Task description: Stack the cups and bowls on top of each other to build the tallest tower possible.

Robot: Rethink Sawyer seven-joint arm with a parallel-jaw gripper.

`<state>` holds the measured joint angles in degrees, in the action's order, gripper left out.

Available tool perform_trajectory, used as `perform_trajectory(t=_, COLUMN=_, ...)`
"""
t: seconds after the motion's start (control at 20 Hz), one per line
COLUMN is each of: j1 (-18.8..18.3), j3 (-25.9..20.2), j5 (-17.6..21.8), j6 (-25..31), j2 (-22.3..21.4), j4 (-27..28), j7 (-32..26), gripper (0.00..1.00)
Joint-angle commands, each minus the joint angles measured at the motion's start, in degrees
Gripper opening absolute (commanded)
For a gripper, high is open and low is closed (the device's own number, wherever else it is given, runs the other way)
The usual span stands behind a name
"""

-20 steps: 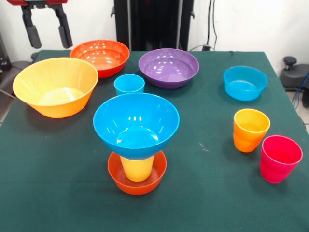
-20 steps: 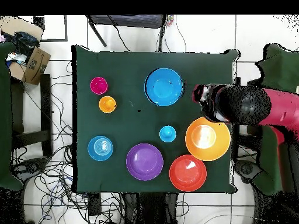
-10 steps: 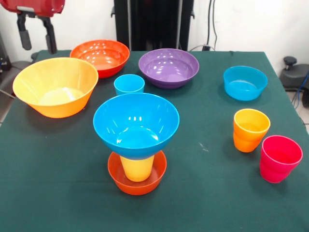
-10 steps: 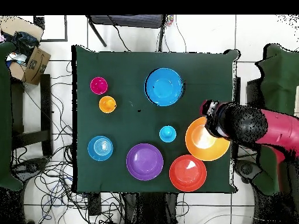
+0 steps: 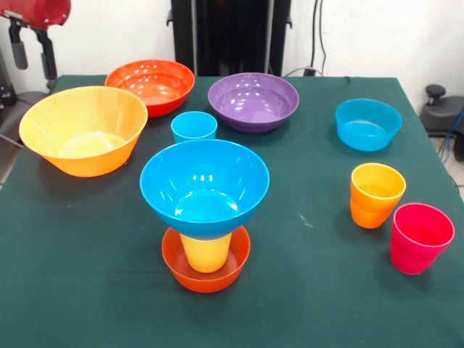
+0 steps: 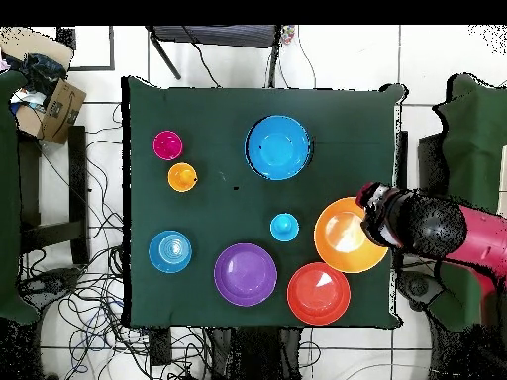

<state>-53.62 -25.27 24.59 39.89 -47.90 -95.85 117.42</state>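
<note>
A: Big stuff? Your green bench (image 5: 87, 239), then light orange bowl (image 5: 83, 129) far left, with the arm (image 6: 456, 233) at its outer rim.

B: Tower (image 5: 205, 210)?

A: Front centre: blue bowl on yellow cup in small red-orange bowl. Other cups and bowls sit loose.

B: Claw (image 5: 30, 49)?

A: Top-left corner, prongs apart, empty.

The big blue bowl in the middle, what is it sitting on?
The big blue bowl rests on a yellow cup, which stands inside a small red-orange bowl. The bowl hides the cup's top, but the cup widens upward, so it is upright.
</note>
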Motion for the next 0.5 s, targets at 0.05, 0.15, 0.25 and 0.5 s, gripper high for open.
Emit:
perform_trajectory(t=0.05, j1=3.7, j3=6.5, j5=-1.9, j6=-4.0, j2=4.4, j4=0.7, j7=12.2, gripper=1.00)
perform_trajectory(t=0.15, j1=4.3, j3=6.7, j5=-2.8, j6=-3.3, j2=5.6, j4=2.2, j7=12.1, gripper=1.00)
perform_trajectory(t=0.25, j1=5.1, j3=7.1, j5=-3.6, j6=-3.1, j2=6.2, j4=3.0, j7=12.2, gripper=1.00)
perform_trajectory(t=0.5, j1=7.8, j3=9.4, j5=-4.7, j6=-3.1, j2=7.8, j4=4.8, j7=13.8, gripper=1.00)
